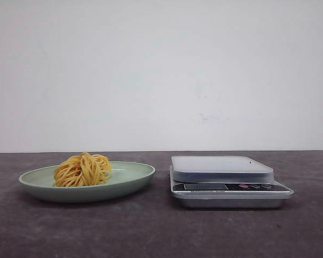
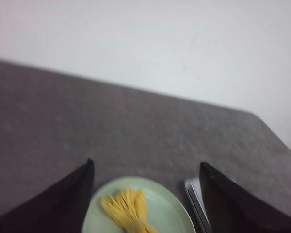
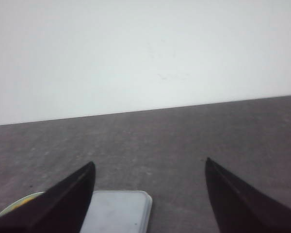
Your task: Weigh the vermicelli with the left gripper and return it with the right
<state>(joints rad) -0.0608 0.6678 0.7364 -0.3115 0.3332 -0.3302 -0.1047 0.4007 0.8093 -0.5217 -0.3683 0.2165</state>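
The vermicelli [image 1: 83,170], a small nest of yellow-orange strands, lies near the middle of the pale green plate [image 1: 130,181]. A grey kitchen scale [image 1: 222,168] stands to the right of the plate with nothing on its platform. Neither arm shows in the front view. In the left wrist view my left gripper [image 2: 146,167] is open and empty, above the vermicelli [image 2: 127,208] and the plate [image 2: 165,208], apart from them. In the right wrist view my right gripper [image 3: 149,165] is open and empty, above the scale [image 3: 117,211].
The dark grey table [image 1: 161,231] runs to a plain white wall [image 1: 161,75] at the back. The scale's edge [image 2: 194,204] shows beside the plate in the left wrist view. A sliver of the plate [image 3: 12,205] shows in the right wrist view.
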